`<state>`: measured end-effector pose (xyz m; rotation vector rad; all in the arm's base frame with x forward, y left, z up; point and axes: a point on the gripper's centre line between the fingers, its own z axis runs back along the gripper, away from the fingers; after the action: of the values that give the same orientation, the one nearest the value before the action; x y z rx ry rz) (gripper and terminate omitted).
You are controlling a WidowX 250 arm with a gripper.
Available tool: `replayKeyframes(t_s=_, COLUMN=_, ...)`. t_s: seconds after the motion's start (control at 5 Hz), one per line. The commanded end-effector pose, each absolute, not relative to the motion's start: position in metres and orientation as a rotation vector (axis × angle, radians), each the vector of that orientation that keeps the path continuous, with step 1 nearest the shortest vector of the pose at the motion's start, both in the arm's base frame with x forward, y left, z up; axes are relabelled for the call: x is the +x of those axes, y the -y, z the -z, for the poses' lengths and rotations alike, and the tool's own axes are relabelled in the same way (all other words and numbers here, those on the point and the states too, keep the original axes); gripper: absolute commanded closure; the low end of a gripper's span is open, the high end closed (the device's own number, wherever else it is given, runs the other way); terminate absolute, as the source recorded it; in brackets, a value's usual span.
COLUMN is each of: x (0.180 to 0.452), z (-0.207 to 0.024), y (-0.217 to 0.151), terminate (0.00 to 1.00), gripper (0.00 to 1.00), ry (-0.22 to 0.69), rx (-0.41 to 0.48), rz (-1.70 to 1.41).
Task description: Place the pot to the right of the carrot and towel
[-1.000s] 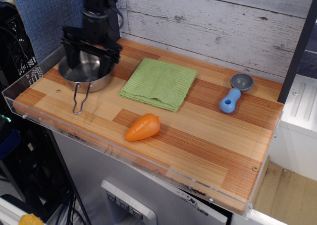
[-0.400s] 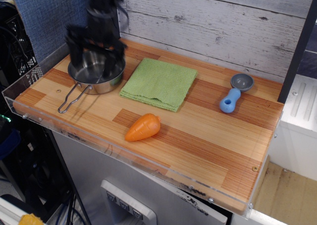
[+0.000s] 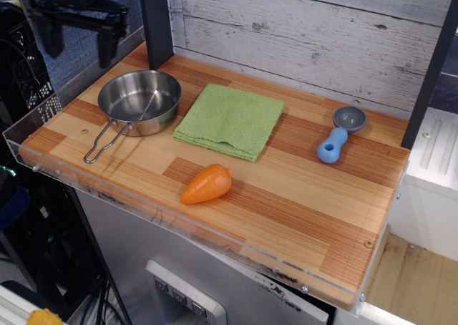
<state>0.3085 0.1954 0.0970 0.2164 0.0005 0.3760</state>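
Altogether four loose things lie on the table point(image 3: 286, 210): one pot point(image 3: 139, 102), one towel point(image 3: 230, 120), one carrot point(image 3: 207, 184) and one scoop point(image 3: 340, 133).

One pot, shiny and shallow, sits upright at the back left of the table, with its wire loop handle reaching toward the front left edge. It lies to the left of the towel, just beside the towel's left corner, and nothing is inside it.

One green towel lies flat near the middle, folded roughly square, with one corner toward the pot.

One orange carrot lies on its side in front of the towel, apart from it, its narrow end toward the front left.

One scoop with a grey cup and blue handle rests at the right, well apart from the other three things.

One hand point(image 3: 75, 26) hangs at the upper left, above and behind the pot and off to its left, touching nothing. Two dark fingers point(image 3: 107, 44) hang down from a dark crossbar and stand spread apart, with nothing between them. The hand is blurred, so finer detail cannot be told.
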Motion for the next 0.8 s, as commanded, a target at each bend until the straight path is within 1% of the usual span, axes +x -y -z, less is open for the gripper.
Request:
replayKeyframes(t_s=0.0, x=0.330, z=-0.087, y=-0.152, terminate=0.00, gripper=0.00, ry=-0.016, rx=0.216, rz=-0.228)
replayKeyframes(t_s=0.2, x=0.334, z=-0.073, y=-0.125, terminate=0.00, gripper=0.00, ry=-0.030, rx=0.207, rz=-0.145)
replayKeyframes(t_s=0.4, x=0.335, z=-0.058, y=-0.116, terminate=0.00, gripper=0.00, ry=-0.061, rx=0.207, rz=-0.115)
replayKeyframes(t_s=0.6, x=0.335, z=-0.046, y=-0.119, terminate=0.00, gripper=0.00, ry=-0.092, rx=0.213, rz=-0.115)
